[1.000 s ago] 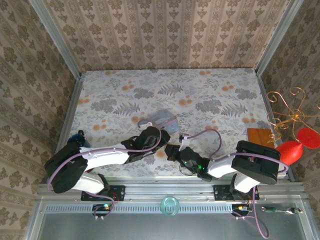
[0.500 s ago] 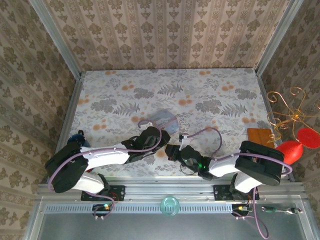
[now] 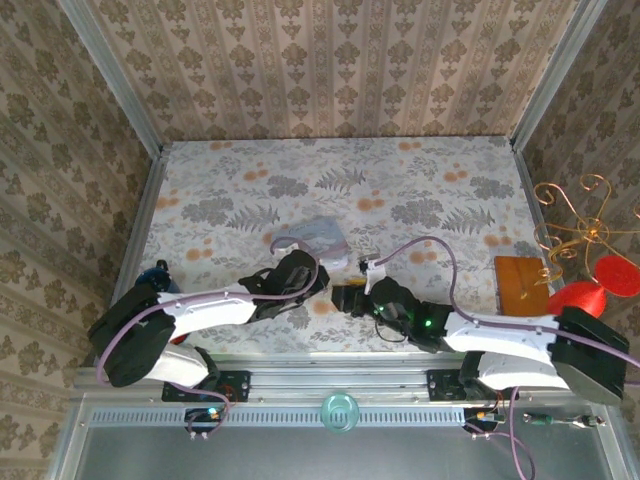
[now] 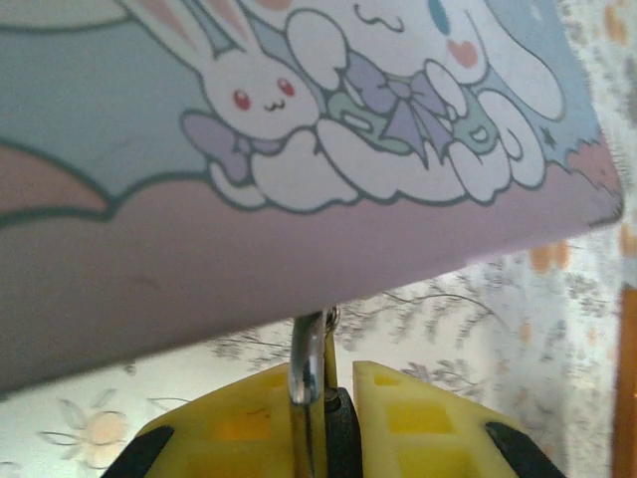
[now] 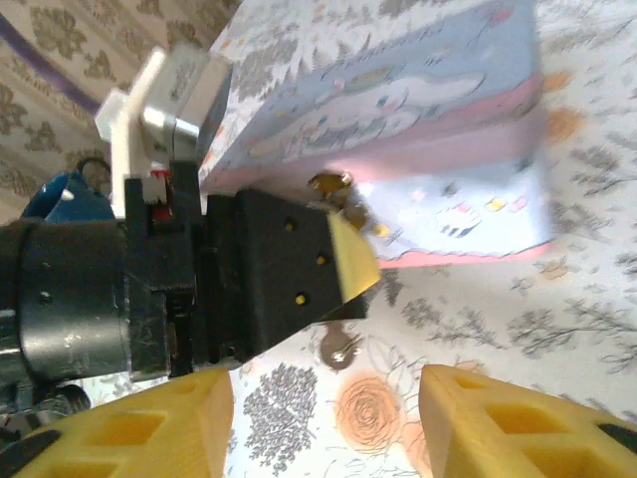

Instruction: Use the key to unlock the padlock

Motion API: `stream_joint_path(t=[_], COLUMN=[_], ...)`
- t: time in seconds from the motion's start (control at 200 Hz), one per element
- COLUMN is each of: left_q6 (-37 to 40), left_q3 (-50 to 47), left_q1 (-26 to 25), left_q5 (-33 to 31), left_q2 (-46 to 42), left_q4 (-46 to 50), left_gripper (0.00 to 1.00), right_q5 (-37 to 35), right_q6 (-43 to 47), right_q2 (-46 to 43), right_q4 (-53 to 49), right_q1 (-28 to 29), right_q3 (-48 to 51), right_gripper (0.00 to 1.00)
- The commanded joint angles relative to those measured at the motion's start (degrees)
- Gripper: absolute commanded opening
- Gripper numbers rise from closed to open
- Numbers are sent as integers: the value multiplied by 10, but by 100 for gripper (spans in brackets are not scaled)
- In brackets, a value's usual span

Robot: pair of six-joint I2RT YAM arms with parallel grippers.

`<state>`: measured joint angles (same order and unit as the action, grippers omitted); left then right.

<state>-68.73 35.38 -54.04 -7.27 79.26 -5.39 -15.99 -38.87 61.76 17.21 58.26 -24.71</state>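
Two grippers meet near the front middle of the floral tablecloth (image 3: 430, 190), and from above we see them almost nose to nose. The left gripper (image 3: 318, 284) reaches in from the left, its tip just at the near edge of the cartoon-printed pouch (image 3: 325, 238). The right gripper (image 3: 347, 297) faces it from the right, close beside it but, as far as we can judge, not touching.

In the left wrist view the yellow fingers (image 4: 418, 418) stand narrow, pinched on the padlock (image 4: 307, 363). Its thin silvery shackle rises upright between the pads, with a dark part of the body wedged beside it lower down. The shackle's top comes right up to the pouch's pink lower border, and we cannot tell whether the two touch. The pouch, printed with a white long-eared rabbit and a bow, leans over the fingers.

In the right wrist view the right gripper's own fingers stand wide apart with nothing between them. Ahead of them lies the left gripper's black body with one yellow fingertip, and a small glint of metal pokes out at its tip against the pouch. Below that gripper, out from the padlock it holds, sticks a small greyish piece with a round head that we take for the key (image 5: 338, 349). The right gripper has just let go of it.
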Motion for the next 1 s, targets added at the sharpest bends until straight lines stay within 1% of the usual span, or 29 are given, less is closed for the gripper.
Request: stream_joint_path(t=[0.0,0.09,0.21,0.325,0.495,0.75,0.81,0.995], left_q6=[54,73,96,112,114,111,111,113], left_q3=[40,60,92,127,151,182,181,175], left_q1=[8,8,7,7,-2,-8,-10,-16], left_q5=[-11,-18,-19,-13,-10,-25,-20,-10], left_q2=[-22,-16,3,27,63,131,140,140], left_q4=[47,70,108,151,170,201,190,171], left_gripper=[0,0,0,0,0,2,5,21], right_q5=[-15,3,21,38,86,113,115,123], right_q6=[76,89,85,55,27,7,2,-14], right_q2=[-46,-80,-107,-122,-122,-107,-105,-98], right_q4=[-95,-126,-162,-184,-195,-185,-182,-175], right_q1=[-15,-34,-58,-80,-113,-123,-123,-126], right_q3=[-8,-14,-25,-28,-28,-20,-15,-4], right_gripper=[58,58,58,67,68,68,67,68])
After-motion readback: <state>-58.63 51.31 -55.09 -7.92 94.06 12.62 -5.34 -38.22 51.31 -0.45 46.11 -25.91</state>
